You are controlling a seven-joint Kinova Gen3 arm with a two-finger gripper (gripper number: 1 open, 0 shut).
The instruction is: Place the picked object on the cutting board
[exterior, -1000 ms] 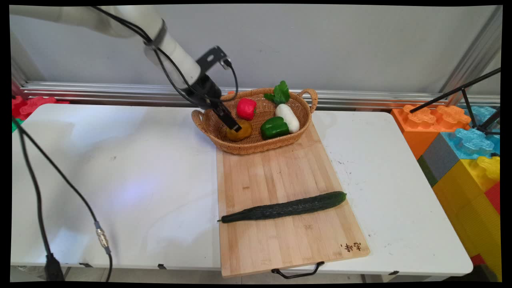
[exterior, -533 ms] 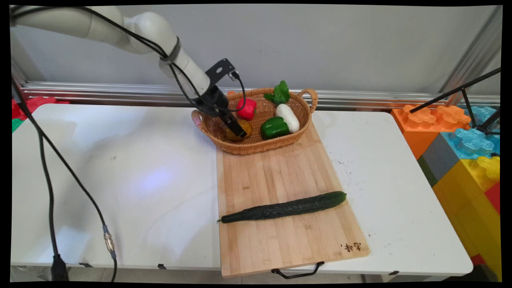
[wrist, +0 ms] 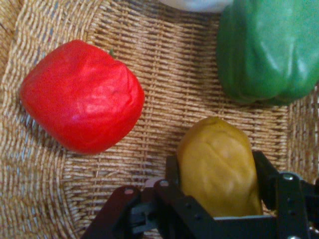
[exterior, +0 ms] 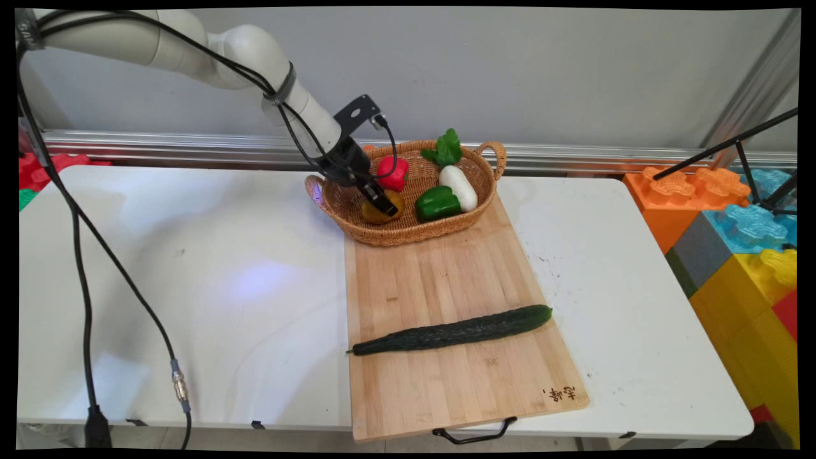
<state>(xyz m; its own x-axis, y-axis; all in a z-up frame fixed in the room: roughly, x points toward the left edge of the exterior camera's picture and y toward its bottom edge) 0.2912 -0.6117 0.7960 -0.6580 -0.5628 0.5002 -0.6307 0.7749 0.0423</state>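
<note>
The gripper (wrist: 218, 169) was down inside the wicker basket (exterior: 408, 233), its fingers (wrist: 172, 172) closed snug around the yellow pepper (wrist: 219, 167) on the basket floor. Also in there were a red pepper (wrist: 82, 97), a green pepper (wrist: 269, 47) and a white radish with green leaves (exterior: 460, 185). The basket sat at the far end of the cutting board (exterior: 446, 280) on the tabletop (exterior: 191, 287), with a cucumber (exterior: 452, 330) lying across the board nearer the front.

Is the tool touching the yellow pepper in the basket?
Touching. The hand view shows the tool with a finger pressed against each side of the yellow pepper, no gap visible.
</note>
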